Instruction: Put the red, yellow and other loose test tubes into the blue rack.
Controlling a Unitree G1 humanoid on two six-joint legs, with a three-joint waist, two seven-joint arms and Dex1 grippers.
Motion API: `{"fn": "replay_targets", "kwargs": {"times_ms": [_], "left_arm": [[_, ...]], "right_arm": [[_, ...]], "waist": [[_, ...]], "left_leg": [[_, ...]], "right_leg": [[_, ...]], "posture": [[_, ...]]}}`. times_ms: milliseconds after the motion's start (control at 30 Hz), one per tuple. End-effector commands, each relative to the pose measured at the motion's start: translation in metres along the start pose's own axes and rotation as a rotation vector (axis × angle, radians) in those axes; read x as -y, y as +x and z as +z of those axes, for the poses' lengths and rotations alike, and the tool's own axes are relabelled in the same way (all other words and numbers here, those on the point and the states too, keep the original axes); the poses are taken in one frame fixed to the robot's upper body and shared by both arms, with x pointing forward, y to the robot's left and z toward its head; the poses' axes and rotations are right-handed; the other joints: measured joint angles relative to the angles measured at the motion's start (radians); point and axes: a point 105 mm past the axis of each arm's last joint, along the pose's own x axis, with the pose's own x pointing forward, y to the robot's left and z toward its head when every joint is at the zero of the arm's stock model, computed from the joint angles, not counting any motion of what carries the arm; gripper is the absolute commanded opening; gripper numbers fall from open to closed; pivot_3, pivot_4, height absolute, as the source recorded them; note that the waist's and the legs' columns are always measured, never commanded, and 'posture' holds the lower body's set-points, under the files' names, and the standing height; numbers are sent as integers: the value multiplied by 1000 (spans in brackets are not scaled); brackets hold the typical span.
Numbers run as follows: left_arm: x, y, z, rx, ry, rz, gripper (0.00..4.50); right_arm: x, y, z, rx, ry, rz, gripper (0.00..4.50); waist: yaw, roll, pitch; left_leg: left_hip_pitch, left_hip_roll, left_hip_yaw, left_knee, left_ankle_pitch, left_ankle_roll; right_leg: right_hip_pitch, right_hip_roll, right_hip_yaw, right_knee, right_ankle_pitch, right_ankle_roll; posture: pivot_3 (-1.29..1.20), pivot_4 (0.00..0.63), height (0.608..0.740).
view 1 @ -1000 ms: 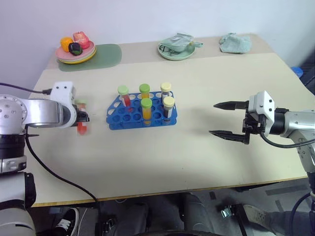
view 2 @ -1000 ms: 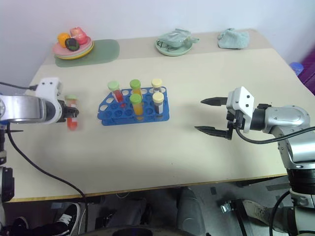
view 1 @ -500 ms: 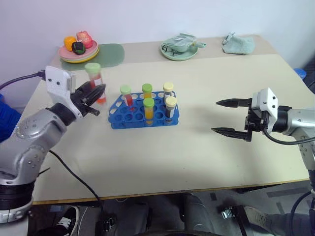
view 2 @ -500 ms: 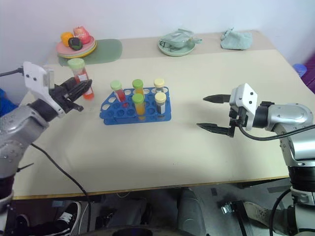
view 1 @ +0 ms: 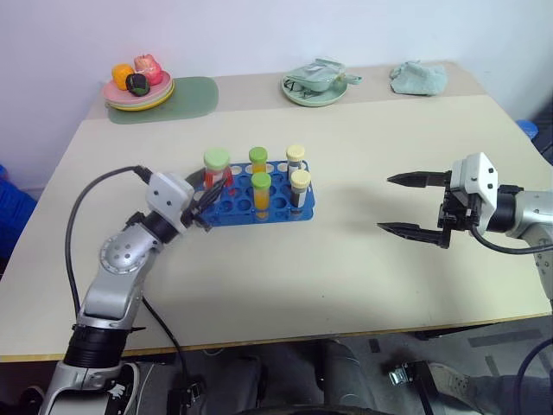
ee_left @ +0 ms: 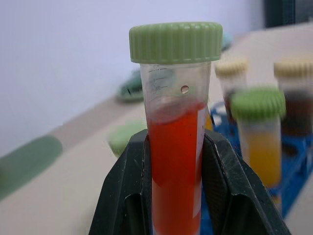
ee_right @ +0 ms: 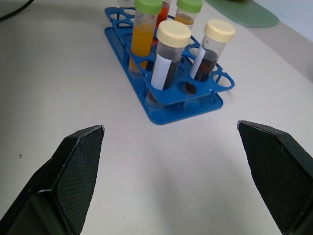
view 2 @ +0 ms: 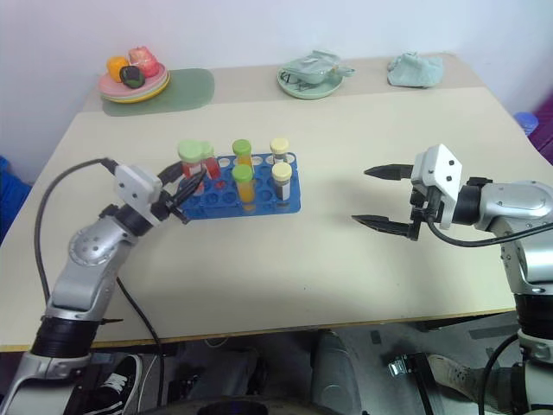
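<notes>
My left gripper [ee_left: 175,147] is shut on a red test tube [ee_left: 175,166] with a green cap. It holds the tube roughly upright at the left end of the blue rack [view 1: 275,212]. The tube's cap [view 2: 189,151] shows just left of the rack's own red tube [view 2: 208,159]. The rack also holds two yellow tubes with green caps [view 1: 260,192] and two dark tubes with cream caps [view 1: 300,186]. I cannot tell whether the held tube touches the rack. My right gripper [view 1: 385,203] hangs open over bare table well right of the rack, with nothing between its fingers.
Along the table's far edge stand a plate of toy fruit [view 1: 138,90] on a green mat [view 1: 188,95], a pale green plate [view 1: 316,87] holding a crumpled thing, and a crumpled cloth [view 1: 418,76]. Bare tabletop lies between the rack and my right gripper.
My left arm swung right and up, carrying the red tube from left of the rack to its left end, and the wrist rolled. The right gripper stayed put.
</notes>
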Motion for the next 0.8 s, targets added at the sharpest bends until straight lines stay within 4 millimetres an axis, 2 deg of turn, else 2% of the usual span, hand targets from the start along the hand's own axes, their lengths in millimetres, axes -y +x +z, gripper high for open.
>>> {"fn": "replay_targets", "kwargs": {"times_ms": [33,300,367,600,800], "left_arm": [[3,3,10,58,18,2,795],[12,12,7,108,-73,4,795],[11,11,0,64,-40,17,795],[7,6,-10,24,-40,48,795],[13,-4,-15,4,-70,53,795]], "right_arm": [[3,-7,13,12,-48,-19,4500],[4,-7,13,11,-48,-25,4500],[4,-8,13,8,-48,-29,4500],[4,-10,13,3,-50,-39,4500],[3,-10,12,3,-50,-40,4500]], "waist": [[0,0,0],[-1,0,0],[-1,0,0],[-1,0,0],[-1,0,0]], "left_leg": [[0,0,0,0,0,0],[0,0,0,0,0,0],[0,0,0,0,0,0],[0,0,0,0,0,0],[1,0,0,0,0,0]], "right_leg": [[0,0,0,0,0,0],[0,0,0,0,0,0],[0,0,0,0,0,0],[0,0,0,0,0,0],[0,0,0,0,0,0]], "posture": [[0,150,740],[0,150,740],[0,150,740],[0,150,740],[0,150,740]]}}
